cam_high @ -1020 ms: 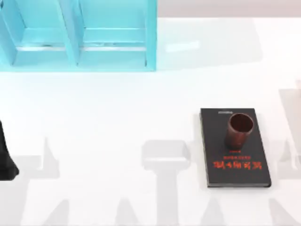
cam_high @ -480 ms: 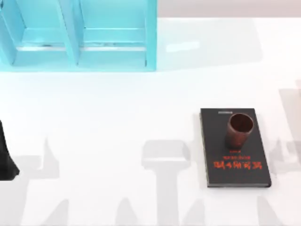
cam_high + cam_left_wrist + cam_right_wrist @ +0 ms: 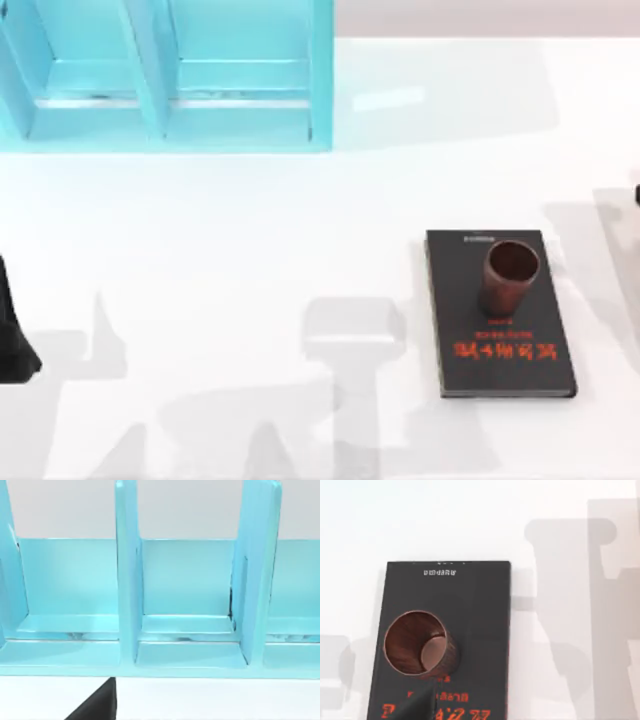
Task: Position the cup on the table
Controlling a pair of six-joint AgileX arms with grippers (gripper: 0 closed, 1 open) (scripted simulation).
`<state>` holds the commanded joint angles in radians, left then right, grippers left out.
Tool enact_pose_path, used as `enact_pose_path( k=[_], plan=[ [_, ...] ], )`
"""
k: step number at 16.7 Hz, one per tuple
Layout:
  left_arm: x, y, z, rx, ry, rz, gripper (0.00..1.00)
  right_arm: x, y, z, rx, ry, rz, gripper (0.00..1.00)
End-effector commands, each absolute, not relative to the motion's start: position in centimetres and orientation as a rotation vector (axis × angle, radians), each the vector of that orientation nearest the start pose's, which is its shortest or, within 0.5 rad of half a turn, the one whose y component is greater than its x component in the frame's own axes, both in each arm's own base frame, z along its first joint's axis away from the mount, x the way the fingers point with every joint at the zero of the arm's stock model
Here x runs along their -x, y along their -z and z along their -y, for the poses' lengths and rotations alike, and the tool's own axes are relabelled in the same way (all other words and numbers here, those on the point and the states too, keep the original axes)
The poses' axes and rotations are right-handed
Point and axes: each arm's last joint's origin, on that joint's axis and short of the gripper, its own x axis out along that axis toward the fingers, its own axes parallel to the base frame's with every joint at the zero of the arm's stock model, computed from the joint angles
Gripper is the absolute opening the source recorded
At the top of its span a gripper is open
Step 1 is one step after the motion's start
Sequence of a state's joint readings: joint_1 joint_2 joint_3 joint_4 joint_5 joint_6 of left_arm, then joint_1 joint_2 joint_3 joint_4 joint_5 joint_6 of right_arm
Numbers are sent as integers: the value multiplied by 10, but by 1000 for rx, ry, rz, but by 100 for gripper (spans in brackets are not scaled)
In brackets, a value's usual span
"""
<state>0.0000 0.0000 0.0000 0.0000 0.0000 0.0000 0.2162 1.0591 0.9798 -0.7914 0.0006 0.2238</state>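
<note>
The cup is a small reddish-brown ribbed tumbler. It stands upright on a black book with red lettering, on the right half of the white table. In the right wrist view I look down into the cup on the book, and a dark part of my right gripper shows just beside it. A dark sliver of my right arm sits at the table's right edge, apart from the cup. My left arm is parked at the left edge.
A turquoise shelf unit with upright dividers stands at the back left, and the left wrist view faces its compartments. White tabletop lies open between the shelf and the book. Arm shadows fall across the front and right.
The shadows at the front and right of the table have shifted, and a dark sliver of my right arm has come in at the right edge. Cup, book and left arm have not moved.
</note>
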Motion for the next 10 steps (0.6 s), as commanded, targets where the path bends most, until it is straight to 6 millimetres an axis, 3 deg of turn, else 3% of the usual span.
enact_pose_path(
  k=[4, 7, 10],
  plan=[
    [-106, -160, 1, 0, 0, 0, 100, -268, -305, -82, -95, -84, -1167, 100],
    [-106, -160, 1, 0, 0, 0, 100, -305, -293, -109, -63, -50, -1357, 100],
    [-106, -160, 1, 0, 0, 0, 100, -327, -278, -129, -30, -14, -1497, 100]
  ],
)
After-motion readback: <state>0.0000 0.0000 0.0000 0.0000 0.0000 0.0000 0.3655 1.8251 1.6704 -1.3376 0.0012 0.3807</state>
